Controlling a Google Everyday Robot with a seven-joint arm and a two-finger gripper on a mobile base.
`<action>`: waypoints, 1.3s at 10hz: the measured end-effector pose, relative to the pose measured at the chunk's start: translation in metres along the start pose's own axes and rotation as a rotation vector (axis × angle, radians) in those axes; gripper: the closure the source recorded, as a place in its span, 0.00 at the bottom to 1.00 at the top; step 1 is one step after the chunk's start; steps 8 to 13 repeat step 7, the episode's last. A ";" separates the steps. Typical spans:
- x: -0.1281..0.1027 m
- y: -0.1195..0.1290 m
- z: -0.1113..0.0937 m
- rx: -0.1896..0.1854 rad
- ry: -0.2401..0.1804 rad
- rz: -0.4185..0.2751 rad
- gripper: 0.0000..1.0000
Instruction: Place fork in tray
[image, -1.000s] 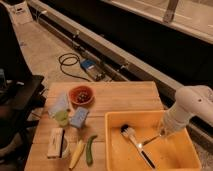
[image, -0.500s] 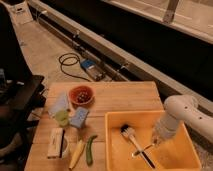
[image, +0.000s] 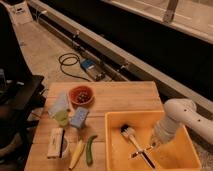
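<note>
Yellow-orange tray (image: 114, 145) at lower right of the wooden surface (image: 120, 97), gripper (image: 151, 145) lowered inside it from the right, fork (image: 141, 151) on the tray floor just left of the gripper (crossing the brush (image: 134, 142)), finger state cannot be told.

gripper (image: 151, 144) low in tray (image: 114, 145), brush (image: 136, 144) beside

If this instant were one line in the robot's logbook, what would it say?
pincer: low inside tray | fork: on tray floor by brush | step: placing
</note>
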 end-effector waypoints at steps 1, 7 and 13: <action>0.000 0.000 0.000 0.001 0.000 0.000 0.36; -0.001 -0.001 0.000 0.000 0.000 -0.002 0.36; -0.001 -0.001 0.000 0.000 0.000 -0.002 0.36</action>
